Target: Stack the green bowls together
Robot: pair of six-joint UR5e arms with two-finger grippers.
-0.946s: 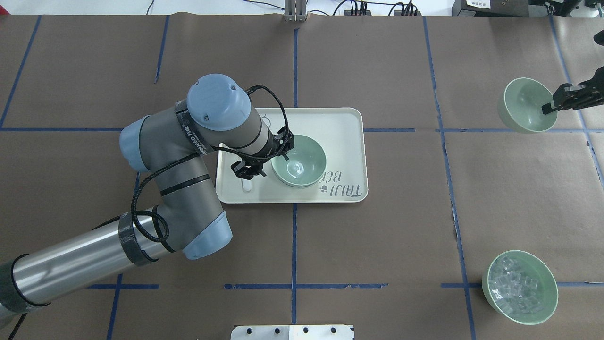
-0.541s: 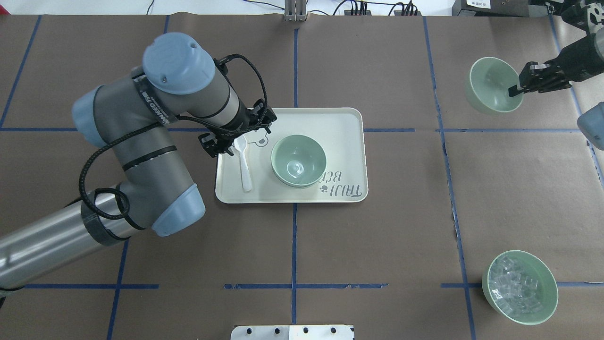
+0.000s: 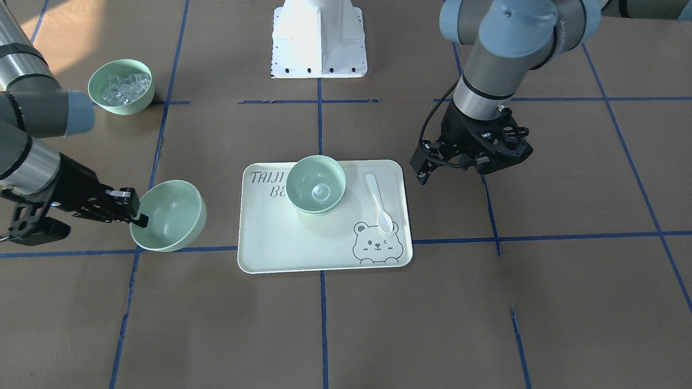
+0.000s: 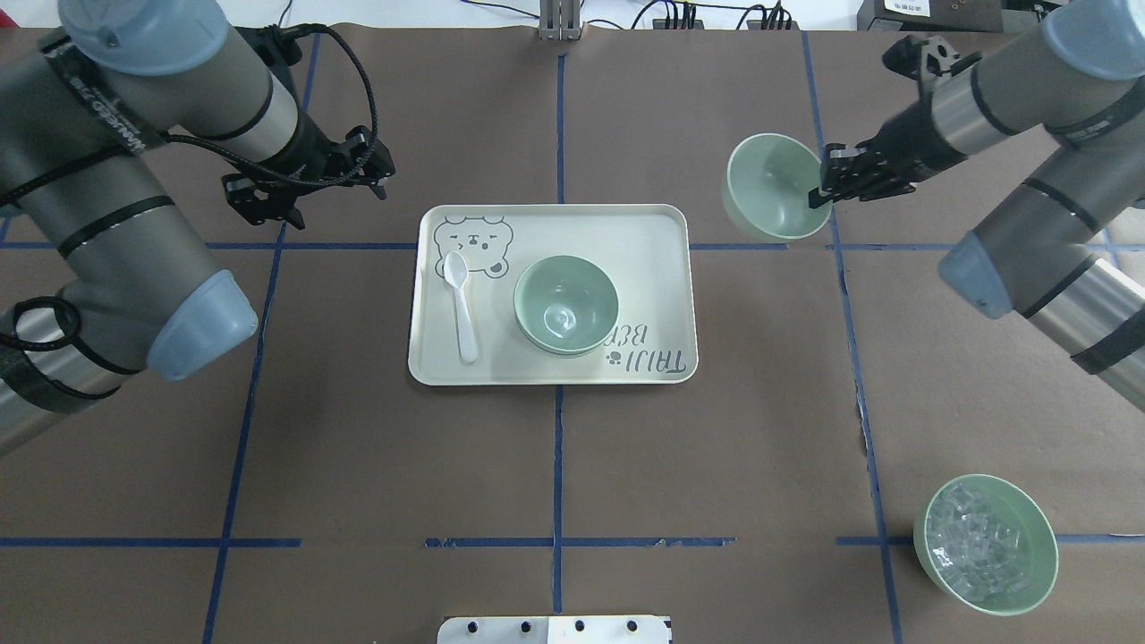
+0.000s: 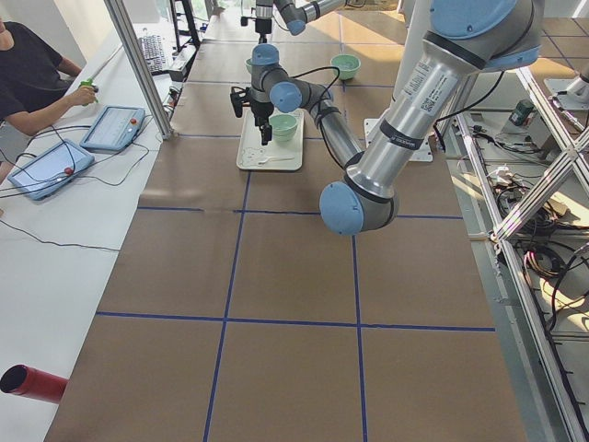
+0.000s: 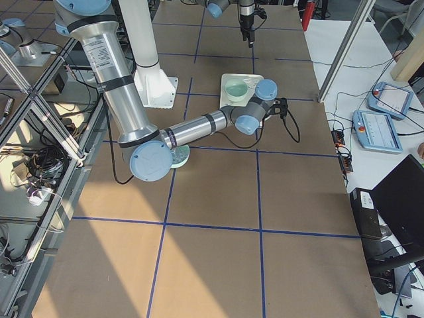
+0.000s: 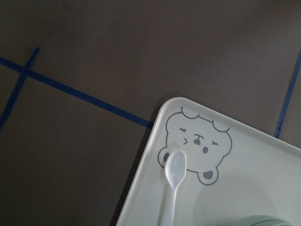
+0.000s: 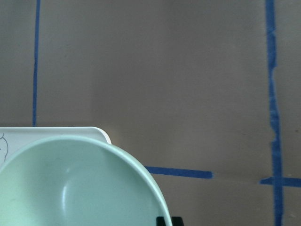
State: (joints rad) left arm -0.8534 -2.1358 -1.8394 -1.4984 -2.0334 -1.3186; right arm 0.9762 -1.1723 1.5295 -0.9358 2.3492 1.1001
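Your right gripper (image 4: pixel 818 190) has its fingers pinched on the rim of a green bowl (image 4: pixel 771 186), tilted, near the tray (image 4: pixel 662 224) corner. Nested green bowls (image 4: pixel 565 304) sit on that tray. The left gripper (image 4: pixel 309 183) fingers are spread.

We see the left arm (image 4: pixel 134 224) and the right arm (image 4: pixel 1055 233) as silver-grey metal tubes with rounded pale blue caps (image 4: pixel 201 326) at the joints, some dotted with small screws. Black bands (image 4: pixel 106 114) with white lettering ring the tubes. A black braided cable (image 4: pixel 369 89) loops along the left arm; the left end effector (image 4: pixel 304 179) and the right end effector (image 4: pixel 818 195) are black
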